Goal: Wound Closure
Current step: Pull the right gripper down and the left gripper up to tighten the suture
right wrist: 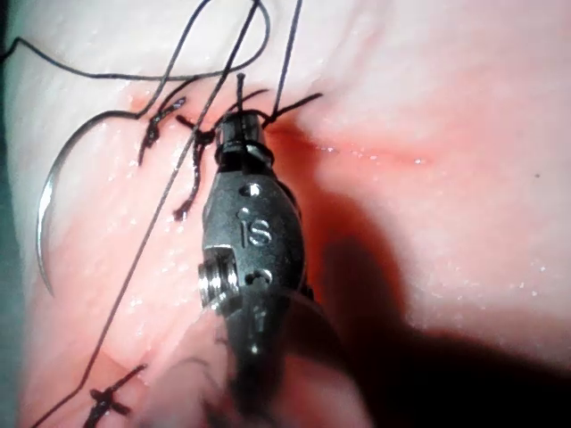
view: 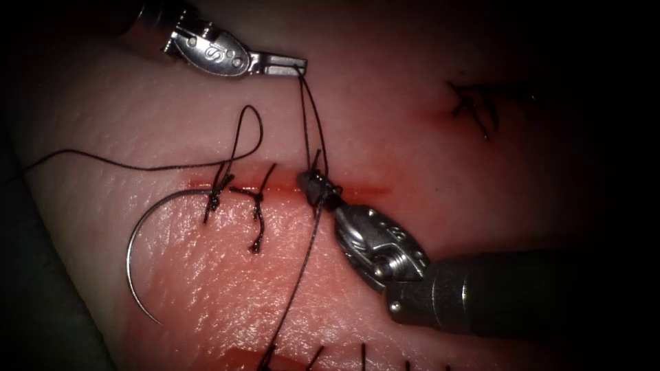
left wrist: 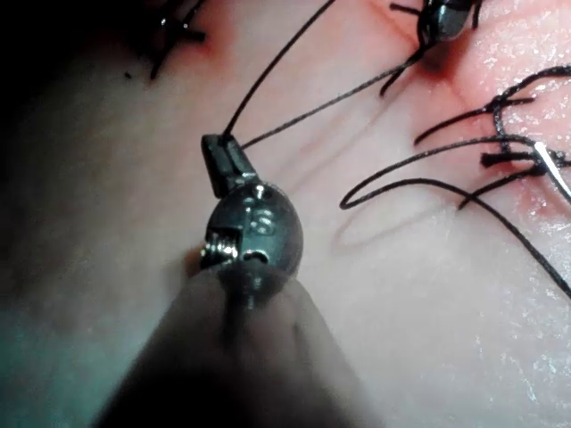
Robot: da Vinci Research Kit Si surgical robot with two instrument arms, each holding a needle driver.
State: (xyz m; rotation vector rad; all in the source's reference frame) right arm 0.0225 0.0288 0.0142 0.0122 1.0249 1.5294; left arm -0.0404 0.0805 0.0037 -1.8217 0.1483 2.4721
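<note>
- Left hand (view: 297,66), above the cut (view: 289,189): jaws pinched on the thread (view: 315,124), strands running down to the wound
- Right hand (view: 311,184), at the cut: jaws pressed on thread at the knot
- Needle (view: 137,261): free, lying on tissue (view: 481,178) at left; stiff, slick; best gripped mid-curve
- Thread: light, limp, apt to slip

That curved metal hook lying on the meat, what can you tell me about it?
It is the needle, a thin, shiny steel-looking arc, roughly a half circle. It lies flat and free on the tissue, left of the cut and below its left end. Neither end effector holds it, and it is not in the tissue. One end tapers to a point lower down; the other sits beside the leftmost stitch, where dark thread trails away.
</note>
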